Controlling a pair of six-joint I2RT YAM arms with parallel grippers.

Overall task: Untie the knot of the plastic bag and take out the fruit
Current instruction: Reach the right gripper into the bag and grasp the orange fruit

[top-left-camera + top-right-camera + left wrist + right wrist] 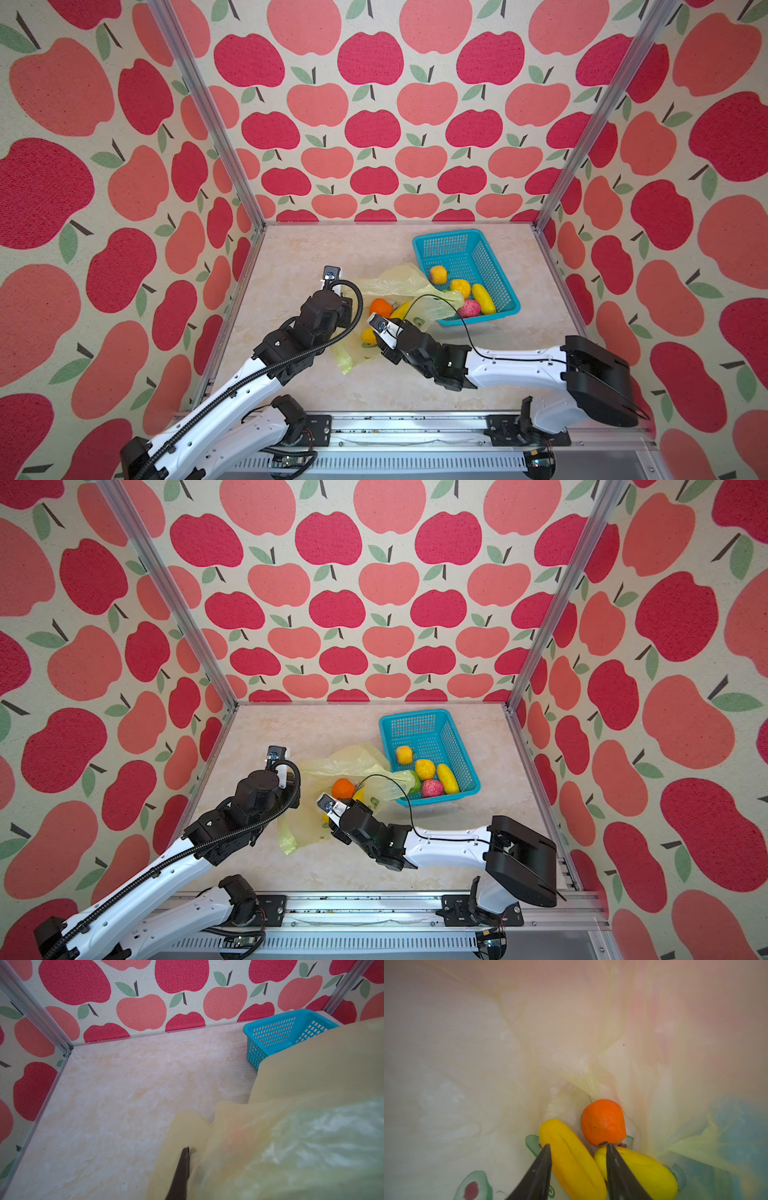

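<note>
- Only the right wrist view looks inside the bag (508, 1053). An orange fruit (603, 1122), a long yellow fruit (571, 1159) and a second yellow fruit (643, 1172) lie touching one another on the film.
- In that view the right gripper (577, 1145) has its fingers parted above the long yellow fruit, clear of both flanks. They do not squeeze it.
- Only the left wrist view shows the left gripper (188, 1150). One dark finger (180, 1169) is visible, and the jaws are closed on a fold of bag film that rises past the lens.
- Both top views hide both sets of fingers under the wrists, but they give the layout. The bag (395, 284) lies open on the table (299, 257) between the arms, with one corner draped over the near rim of the basket (449, 243).
- The left arm (249, 374) reaches in from the near left, its wrist bent down at the bag's left edge.
- The right arm (515, 365) stretches low from the right, its wrist tipped down over the bag's near part.
- Count: one bag, one basket and eight fruit. Five are in the basket, the green fruit (414, 782) half under film, and three are on the bag.
</note>
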